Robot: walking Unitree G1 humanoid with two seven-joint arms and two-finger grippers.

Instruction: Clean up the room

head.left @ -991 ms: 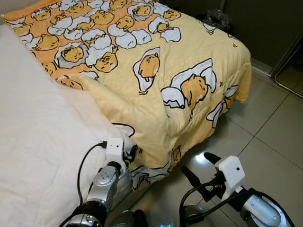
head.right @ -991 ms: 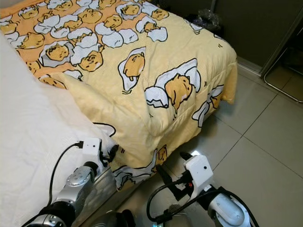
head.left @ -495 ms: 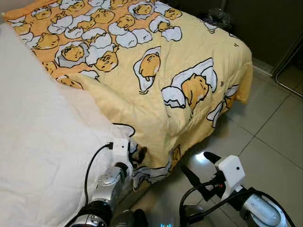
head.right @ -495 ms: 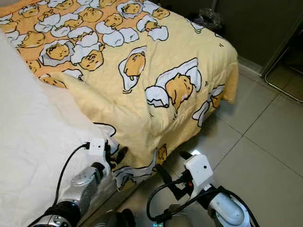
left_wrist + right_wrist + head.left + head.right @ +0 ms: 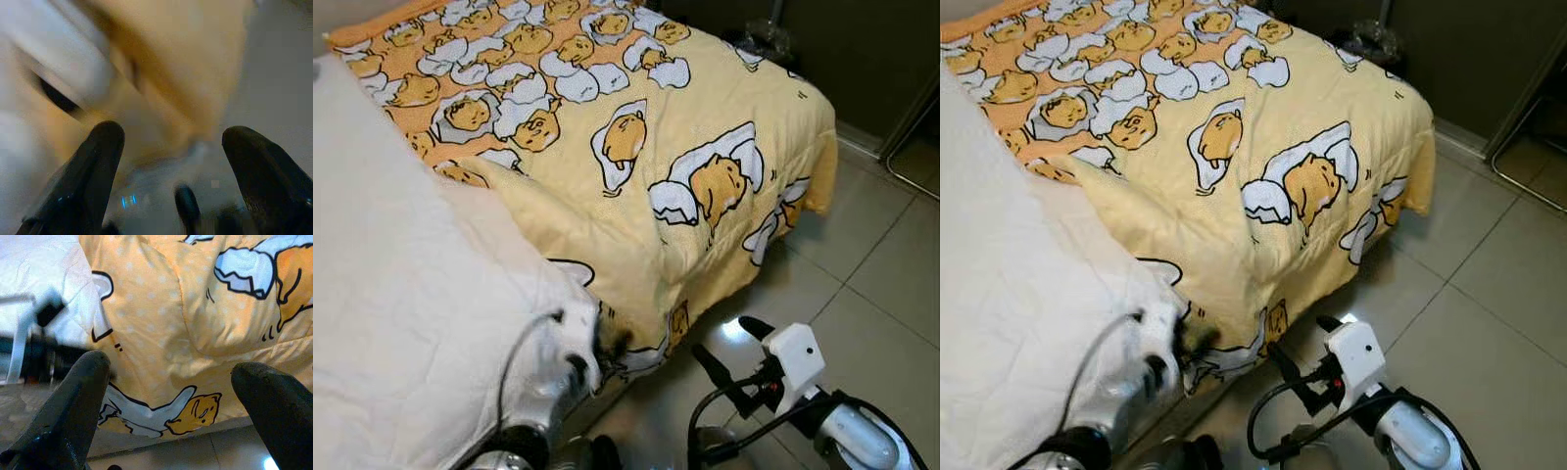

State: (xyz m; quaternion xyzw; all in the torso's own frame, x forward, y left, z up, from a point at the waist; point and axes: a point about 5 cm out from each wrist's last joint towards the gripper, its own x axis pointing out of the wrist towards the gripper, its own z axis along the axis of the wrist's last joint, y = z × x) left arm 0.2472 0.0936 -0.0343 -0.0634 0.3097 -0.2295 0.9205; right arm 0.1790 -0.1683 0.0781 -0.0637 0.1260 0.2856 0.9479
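At bed edge: left tool [image 5: 607,343] blurred, seemingly spread, against yellow quilt [image 5: 636,186]; right tool [image 5: 729,348] spread above floor [image 5: 881,264].

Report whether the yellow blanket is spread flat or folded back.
Folded back. The yellow blanket has its near corner doubled over, leaving the white sheet bare; its edge hangs over the bedside.

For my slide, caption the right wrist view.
Right gripper, jaws open, faces the hanging edge of the yellow cartoon blanket beside the white sheet.
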